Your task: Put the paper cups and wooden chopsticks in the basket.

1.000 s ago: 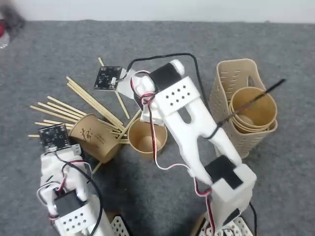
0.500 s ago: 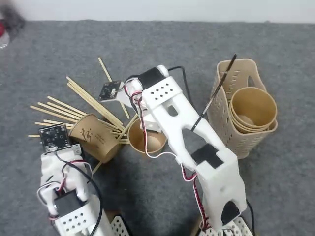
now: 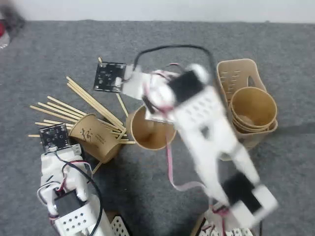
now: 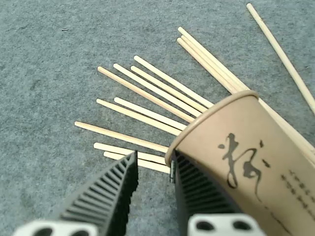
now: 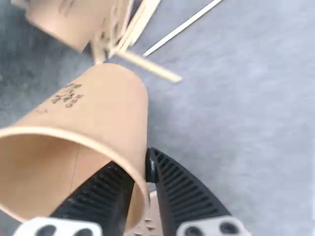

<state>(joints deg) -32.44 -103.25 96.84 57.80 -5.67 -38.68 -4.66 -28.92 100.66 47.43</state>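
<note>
Two cups out of the basket: the held cup (image 5: 83, 142) in the middle of the surface (image 3: 275, 54), and the lying cup (image 3: 96, 137) to its left, on its side over the chopsticks (image 3: 74, 105).
Right tool (image 5: 135, 164): clamped on the held cup's wall at the rim, one finger inside and one outside, with the cup tilted.
Left tool (image 4: 153, 156): fingers a little apart, gripping nothing, with the lying cup's rim just beside one finger.
Basket (image 3: 231, 78): right of the held cup and near it, with stacked cups (image 3: 253, 110) inside.
Deciding relation: the basket lies to the right of the right tool, so that arm is the nearer one.
Chopsticks' long axis: mostly far-left to near-right, on the left arm's side.
</note>
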